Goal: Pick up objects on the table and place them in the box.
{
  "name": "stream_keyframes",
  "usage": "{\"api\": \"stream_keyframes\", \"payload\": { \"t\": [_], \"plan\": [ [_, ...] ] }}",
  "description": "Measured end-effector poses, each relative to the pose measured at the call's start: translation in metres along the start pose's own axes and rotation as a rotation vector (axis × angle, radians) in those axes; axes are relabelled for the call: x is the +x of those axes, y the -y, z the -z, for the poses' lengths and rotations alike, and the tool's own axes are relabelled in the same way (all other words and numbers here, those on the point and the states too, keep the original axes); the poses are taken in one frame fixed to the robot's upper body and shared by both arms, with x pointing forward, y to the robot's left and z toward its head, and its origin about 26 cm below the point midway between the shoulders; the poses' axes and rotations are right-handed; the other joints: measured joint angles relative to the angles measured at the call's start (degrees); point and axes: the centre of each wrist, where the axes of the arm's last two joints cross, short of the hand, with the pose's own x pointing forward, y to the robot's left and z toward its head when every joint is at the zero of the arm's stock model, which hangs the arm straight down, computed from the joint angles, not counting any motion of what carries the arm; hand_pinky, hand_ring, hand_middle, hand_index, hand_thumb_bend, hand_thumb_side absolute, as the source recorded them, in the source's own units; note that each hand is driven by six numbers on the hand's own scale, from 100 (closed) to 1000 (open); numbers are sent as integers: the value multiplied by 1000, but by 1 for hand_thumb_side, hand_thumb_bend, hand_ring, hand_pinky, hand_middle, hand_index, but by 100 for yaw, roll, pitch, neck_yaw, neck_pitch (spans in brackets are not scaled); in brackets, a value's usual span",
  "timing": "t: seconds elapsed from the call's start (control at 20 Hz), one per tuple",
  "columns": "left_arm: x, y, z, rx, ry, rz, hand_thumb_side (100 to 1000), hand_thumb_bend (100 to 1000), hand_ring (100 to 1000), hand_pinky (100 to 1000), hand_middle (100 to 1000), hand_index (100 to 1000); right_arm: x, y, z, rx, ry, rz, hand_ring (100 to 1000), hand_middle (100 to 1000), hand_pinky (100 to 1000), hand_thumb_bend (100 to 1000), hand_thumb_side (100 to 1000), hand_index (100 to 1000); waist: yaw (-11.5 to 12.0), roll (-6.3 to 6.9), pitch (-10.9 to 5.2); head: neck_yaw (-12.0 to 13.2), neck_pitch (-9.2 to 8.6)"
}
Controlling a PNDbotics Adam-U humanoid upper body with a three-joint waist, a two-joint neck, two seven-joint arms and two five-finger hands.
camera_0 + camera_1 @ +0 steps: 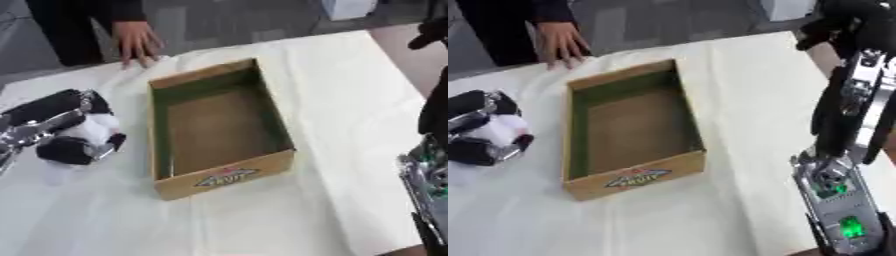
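In the left eye view, the left hand (66, 127) is near the left edge of the table (350, 100), just beside the cardboard box (219, 182). Its dark fingers are curled around a white soft object (92, 127), so I judge it has already taken this thing to carry it to the box. The box stands open in the middle of the table and seems empty inside. A person's hand (138, 42) rests on the far edge of the table, apart from the box and the object.

In the right eye view, the right arm (837, 200) comes up along the right edge of the table. The right hand (846, 25) is a dark shape near the far right corner; I cannot tell if its fingers are open. It is well apart from the box, probably waiting while the other hand works.
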Motion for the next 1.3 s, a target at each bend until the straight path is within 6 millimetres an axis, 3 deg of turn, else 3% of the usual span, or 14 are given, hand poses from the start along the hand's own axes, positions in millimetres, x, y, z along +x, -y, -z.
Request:
{"api": "stream_keyframes", "payload": {
  "t": [0.65,1.3],
  "plan": [
    [16,-35,15,70,100,41,539,100,100,100,100,151,-2,4,-3,3,-4,-20,481,543,373,100,855,645,51,86,-101,57,-56],
    [22,-53,40,179,231,102,545,100,100,100,100,121,0,0,1,12,14,3,481,542,370,100,855,645,-115,250,-130,207,-113]
  ]
}}
